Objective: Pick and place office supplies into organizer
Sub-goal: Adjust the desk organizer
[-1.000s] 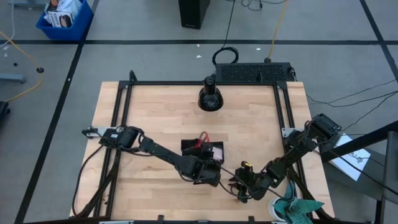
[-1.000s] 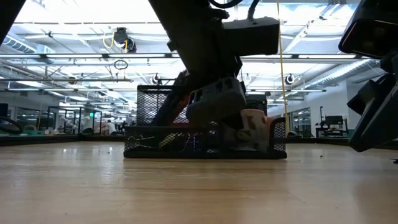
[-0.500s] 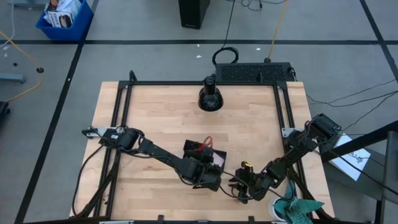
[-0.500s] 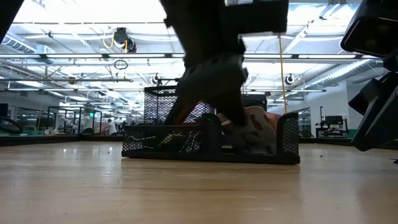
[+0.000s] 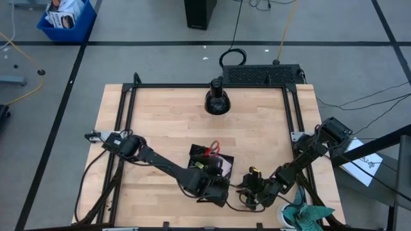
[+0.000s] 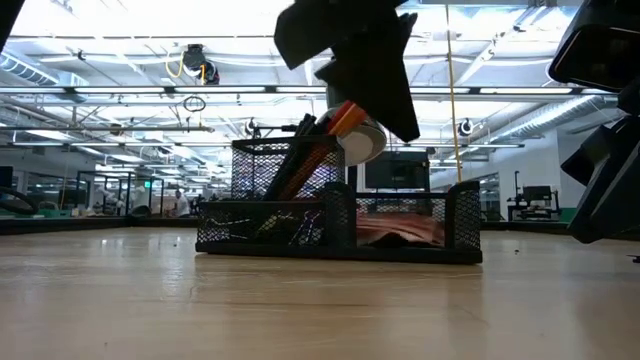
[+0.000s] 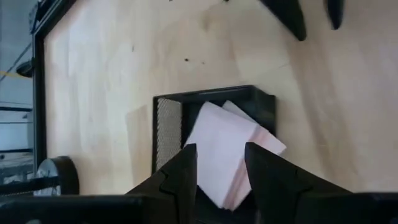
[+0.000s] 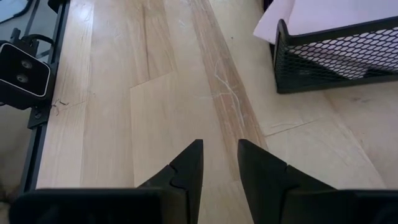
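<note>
Black mesh organizer (image 5: 210,159) near the table's front middle, pink sticky-note pad (image 7: 227,152) lying askew in its end compartment, left gripper (image 7: 219,171) raised just above that pad, fingers apart and empty, right gripper (image 8: 217,163) low beside the organizer, fingers slightly apart, empty

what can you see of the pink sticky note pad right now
The pink sticky note pad is a pale pink square stack of paper sheets, slightly fanned so a second layer shows at one edge. It lies tilted in an end compartment of the black mesh organizer, one corner poking over the rim. In the low view it shows as a pink slab behind the mesh. The left gripper hovers above it, open, not touching.
</note>
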You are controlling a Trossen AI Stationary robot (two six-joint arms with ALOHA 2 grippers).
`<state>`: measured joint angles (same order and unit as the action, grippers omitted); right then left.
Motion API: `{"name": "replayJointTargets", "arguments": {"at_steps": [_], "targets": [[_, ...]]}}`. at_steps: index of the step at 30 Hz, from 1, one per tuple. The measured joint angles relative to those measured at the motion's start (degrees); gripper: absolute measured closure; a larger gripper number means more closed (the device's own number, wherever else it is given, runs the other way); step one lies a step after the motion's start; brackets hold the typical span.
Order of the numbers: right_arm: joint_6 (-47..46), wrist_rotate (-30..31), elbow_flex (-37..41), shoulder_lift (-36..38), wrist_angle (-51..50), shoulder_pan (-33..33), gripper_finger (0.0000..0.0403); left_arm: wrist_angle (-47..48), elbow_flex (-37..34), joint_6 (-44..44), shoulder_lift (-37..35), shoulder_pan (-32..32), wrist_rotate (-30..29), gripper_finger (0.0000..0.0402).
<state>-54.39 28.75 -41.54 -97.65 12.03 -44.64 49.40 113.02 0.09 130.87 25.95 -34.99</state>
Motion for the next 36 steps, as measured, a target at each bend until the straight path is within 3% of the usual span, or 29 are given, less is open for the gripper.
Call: {"name": "replayJointTargets", "arguments": {"at_steps": [3,9,29,36], "targets": [[0.0,0.0,0.0,0.0,0.0,0.0,0.031,0.09,0.16,-0.24,0.0,0.29,0.97,0.0261],[-0.14,0.0,0.0,0.0,0.22,0.0,0.031,-0.71,-2.07,-1.51,0.0,-1.11,9.31,0.0261],[1.05,0.02,0.0,0.0,0.59,0.09,0.031,-8.93,-10.43,-0.41,0.25,-5.59,9.34,0.0261],[1.19,0.11,0.0,0.0,0.61,0.02,0.031,-11.99,-7.87,3.8,0.31,-4.4,9.3,0.0261]]}}
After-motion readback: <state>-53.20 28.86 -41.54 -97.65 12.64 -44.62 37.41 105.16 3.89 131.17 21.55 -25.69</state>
